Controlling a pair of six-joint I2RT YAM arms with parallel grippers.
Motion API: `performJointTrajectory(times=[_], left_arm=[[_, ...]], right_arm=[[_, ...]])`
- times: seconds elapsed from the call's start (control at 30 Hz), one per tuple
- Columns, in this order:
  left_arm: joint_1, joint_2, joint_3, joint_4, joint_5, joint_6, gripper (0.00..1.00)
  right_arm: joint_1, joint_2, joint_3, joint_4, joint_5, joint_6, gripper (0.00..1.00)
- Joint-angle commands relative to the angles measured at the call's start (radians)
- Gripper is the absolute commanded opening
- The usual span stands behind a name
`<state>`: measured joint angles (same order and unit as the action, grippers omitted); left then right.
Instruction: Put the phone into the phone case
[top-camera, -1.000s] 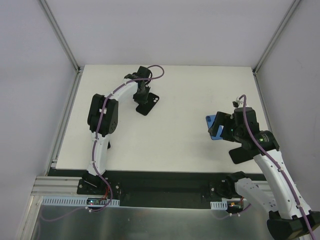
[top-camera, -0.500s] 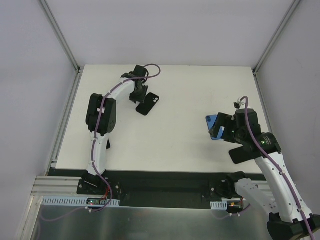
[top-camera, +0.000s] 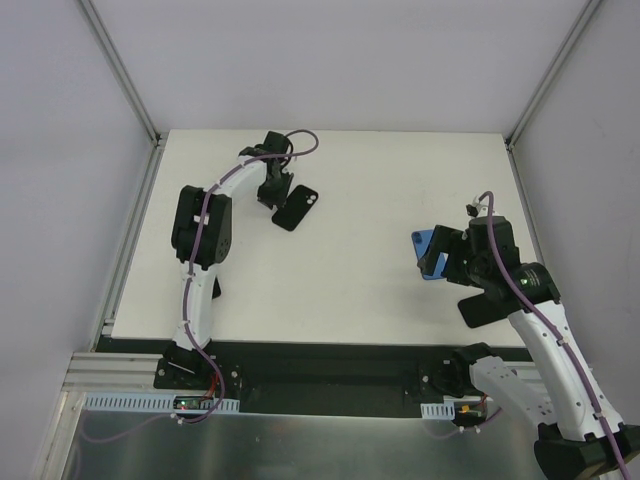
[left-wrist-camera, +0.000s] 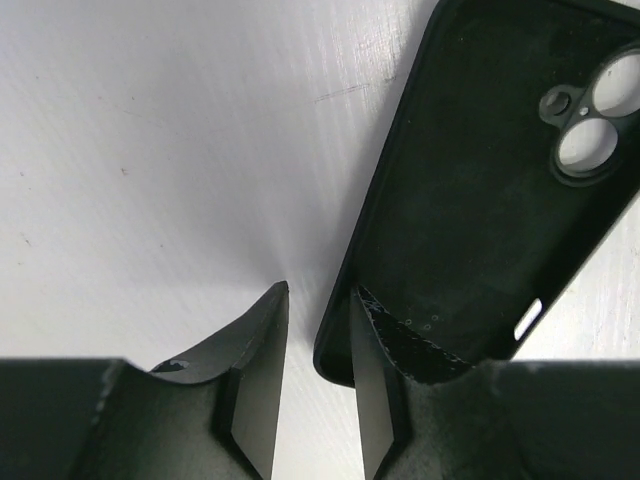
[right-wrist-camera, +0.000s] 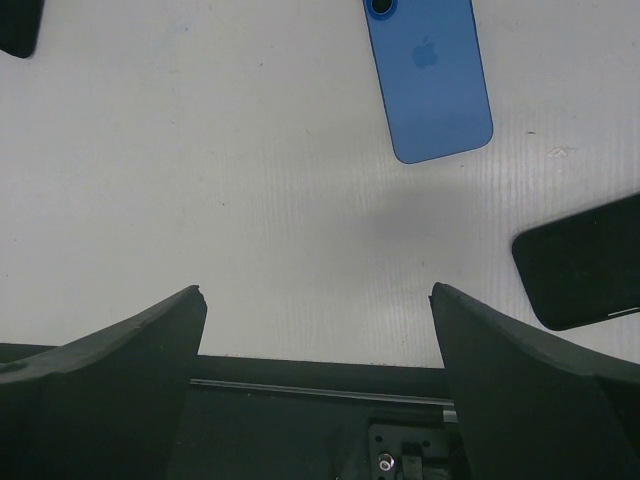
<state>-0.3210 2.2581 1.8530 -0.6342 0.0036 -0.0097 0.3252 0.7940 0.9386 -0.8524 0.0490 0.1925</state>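
The phone case (top-camera: 297, 207) lies open side up left of centre on the table, camera cutouts showing (left-wrist-camera: 590, 120). My left gripper (top-camera: 273, 188) is at its left end. In the left wrist view its jaws (left-wrist-camera: 318, 295) stand close together astride the case's corner wall, one finger (left-wrist-camera: 380, 360) over the inside, the other (left-wrist-camera: 255, 370) outside, with a strip of table between. The phone (right-wrist-camera: 430, 75) lies blue back up on the right (top-camera: 427, 256). My right gripper (right-wrist-camera: 316, 290) hangs wide open and empty above the table beside it (top-camera: 452, 268).
A second black slab (top-camera: 480, 310) lies near the table's front right, also in the right wrist view (right-wrist-camera: 585, 265). The table's near edge and black rail (right-wrist-camera: 320, 375) lie under the right gripper. A corner of the case shows in the right wrist view (right-wrist-camera: 18, 25).
My left gripper has slid left, from over the case to its left end. The case has stayed in place. The right arm has barely moved.
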Motion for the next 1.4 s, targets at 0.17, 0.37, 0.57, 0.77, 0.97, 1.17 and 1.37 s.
performJointTrajectory(times=[0.17,0.37,0.57,0.77,0.97,1.17,1.37], left_arm=[[-0.012,0.008,-0.043,-0.013,0.039,-0.016,0.08],[-0.05,-0.118,-0.164,-0.015,-0.014,-0.133,0.0],[-0.098,-0.314,-0.415,0.004,0.055,-0.337,0.0],[-0.2,-0.419,-0.642,0.07,0.058,-0.53,0.0],[-0.262,-0.456,-0.724,0.113,0.053,-0.657,0.01],[-0.263,-0.56,-0.747,0.123,0.099,-0.684,0.42],[-0.26,-0.733,-0.73,0.122,0.095,-0.639,0.97]], right_arm=[[0.005,0.001,0.035,-0.005,0.021,-0.007,0.98],[0.005,0.005,0.035,-0.002,0.072,-0.016,0.98],[0.003,0.028,0.026,0.003,0.153,-0.033,0.98],[0.003,0.059,0.005,0.076,0.302,-0.108,0.98],[-0.009,0.204,0.066,0.113,0.255,-0.246,0.99],[-0.024,0.364,0.117,0.156,0.208,-0.314,0.95],[-0.06,0.542,0.177,0.159,0.186,-0.436,0.95]])
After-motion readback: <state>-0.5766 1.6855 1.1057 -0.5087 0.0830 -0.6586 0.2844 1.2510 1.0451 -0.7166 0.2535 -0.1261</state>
